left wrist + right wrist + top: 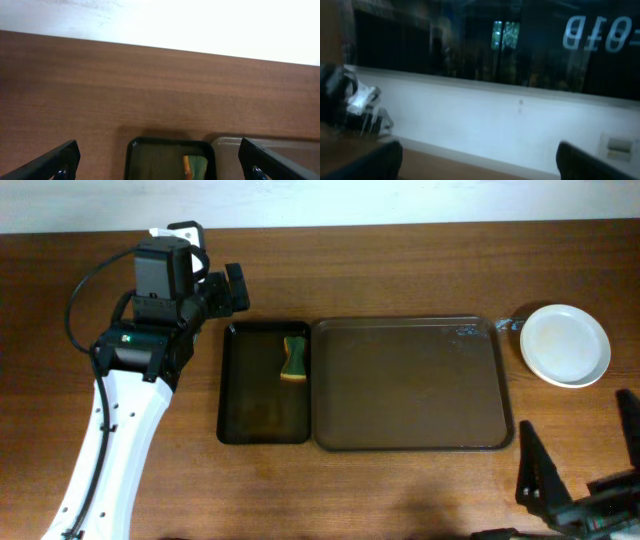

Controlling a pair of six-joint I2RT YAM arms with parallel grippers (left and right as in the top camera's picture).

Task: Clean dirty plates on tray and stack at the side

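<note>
The brown tray (pixel 410 438) lies in the middle of the table with nothing on it; its corner also shows in the left wrist view (pixel 227 143). A plain white plate (pixel 565 345) rests on the table just right of the tray's far right corner; I cannot tell whether others lie under it. My left gripper (pixel 228 292) is open and empty, above the table beyond the black tray's far left corner. My right gripper (pixel 578 442) is open and empty at the front right, south of the plate. Its wrist view shows only a wall, a dark window and a strip of the table between its fingers (pixel 477 165).
A narrow black tray (pixel 240 395) sits against the brown tray's left side and holds a green and yellow sponge (pixel 294 361). Both show in the left wrist view, tray (pixel 170 146) and sponge (pixel 196 167). The left arm's white link runs down the left side.
</note>
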